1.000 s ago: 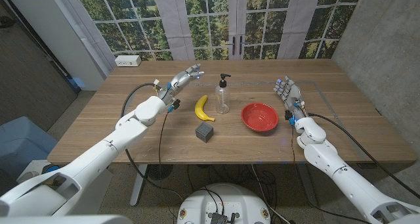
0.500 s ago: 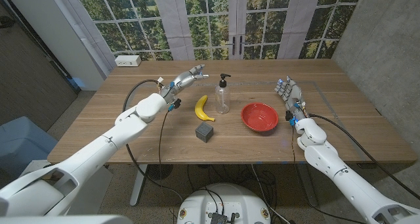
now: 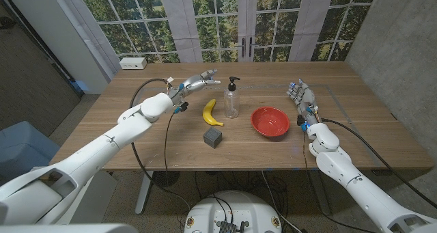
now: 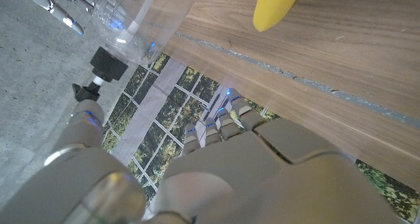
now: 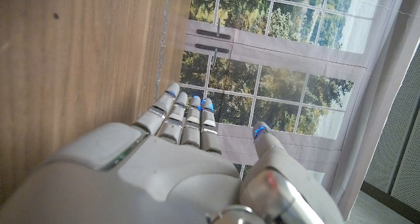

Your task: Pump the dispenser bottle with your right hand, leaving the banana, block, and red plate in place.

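Note:
A clear dispenser bottle point(image 3: 232, 100) with a black pump top point(image 3: 233, 80) stands upright mid-table; it also shows in the left wrist view point(image 4: 125, 23). Beside it, on its left, lies a yellow banana point(image 3: 210, 112), with a dark grey block point(image 3: 214, 136) nearer the front edge and a red plate point(image 3: 270, 121) to the bottle's right. My left hand point(image 3: 198, 80) hovers open just left of the pump top, fingers reaching toward it without touching. My right hand point(image 3: 300, 98) stands open at the table's right, beyond the plate, holding nothing. The banana's tip point(image 4: 275, 7) appears in the left wrist view.
A white box point(image 3: 132, 63) sits at the table's far left corner. Windows and white frames stand behind the far edge. A grey wall rises on the right. Bare wood lies between the plate and my right hand.
My left hand has moved to the right, closer to the bottle's pump top. The right hand, bottle, banana, block and plate have stayed put.

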Action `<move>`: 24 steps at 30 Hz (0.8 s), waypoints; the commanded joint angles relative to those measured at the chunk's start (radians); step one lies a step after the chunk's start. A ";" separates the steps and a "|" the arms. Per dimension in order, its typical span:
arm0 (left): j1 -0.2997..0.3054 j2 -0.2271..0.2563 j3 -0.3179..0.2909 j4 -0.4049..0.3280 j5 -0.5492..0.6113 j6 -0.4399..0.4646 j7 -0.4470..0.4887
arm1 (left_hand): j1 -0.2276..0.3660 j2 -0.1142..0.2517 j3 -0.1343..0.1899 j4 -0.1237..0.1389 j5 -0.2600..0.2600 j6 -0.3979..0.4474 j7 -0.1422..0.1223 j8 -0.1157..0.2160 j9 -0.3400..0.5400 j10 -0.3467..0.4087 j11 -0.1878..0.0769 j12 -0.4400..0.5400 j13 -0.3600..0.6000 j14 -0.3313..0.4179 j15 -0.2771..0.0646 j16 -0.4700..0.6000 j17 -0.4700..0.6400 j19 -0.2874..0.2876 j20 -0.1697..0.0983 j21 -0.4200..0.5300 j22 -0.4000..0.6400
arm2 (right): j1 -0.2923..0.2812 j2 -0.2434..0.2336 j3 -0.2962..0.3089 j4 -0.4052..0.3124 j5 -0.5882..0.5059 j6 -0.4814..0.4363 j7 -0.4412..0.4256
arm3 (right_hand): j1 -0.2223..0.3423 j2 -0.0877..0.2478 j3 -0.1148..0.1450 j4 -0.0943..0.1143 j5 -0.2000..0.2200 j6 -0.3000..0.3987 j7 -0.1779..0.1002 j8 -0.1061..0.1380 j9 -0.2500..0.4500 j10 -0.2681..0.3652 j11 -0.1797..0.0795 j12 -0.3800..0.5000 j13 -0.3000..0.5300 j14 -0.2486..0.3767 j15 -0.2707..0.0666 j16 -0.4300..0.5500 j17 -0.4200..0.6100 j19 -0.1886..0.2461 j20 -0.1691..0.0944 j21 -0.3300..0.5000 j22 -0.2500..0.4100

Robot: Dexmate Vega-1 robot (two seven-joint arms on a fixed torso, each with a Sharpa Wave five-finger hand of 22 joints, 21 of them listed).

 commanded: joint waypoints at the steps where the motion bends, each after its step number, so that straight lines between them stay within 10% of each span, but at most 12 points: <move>1: -0.038 0.014 0.029 -0.011 0.014 0.031 -0.075 | 0.014 -0.009 -0.019 -0.003 0.017 -0.013 -0.016 0.002 0.003 -0.017 -0.002 -0.002 0.005 -0.009 -0.001 -0.001 0.004 0.004 -0.002 -0.012 0.004 | -0.018 -0.002 0.004 -0.022 -0.009 0.003 -0.021 | -0.005 0.005 -0.003 -0.003 0.004 0.008 -0.002 0.005 0.005 0.010 -0.002 0.004 0.000 0.010 -0.002 0.002 0.001 0.008 -0.001 -0.004 0.005; 24: -0.118 -0.026 0.100 0.043 0.068 0.028 -0.165 | 0.094 -0.004 -0.110 -0.003 0.082 0.001 -0.008 0.025 0.005 -0.010 -0.044 0.012 0.006 -0.009 -0.027 0.006 0.003 0.033 -0.008 -0.048 0.004 | -0.061 -0.012 0.020 -0.058 -0.017 0.019 -0.046 | -0.011 0.005 -0.008 -0.004 0.004 0.009 0.001 0.004 0.005 0.015 0.001 0.004 0.000 0.012 0.001 0.001 0.001 0.013 0.000 -0.011 0.005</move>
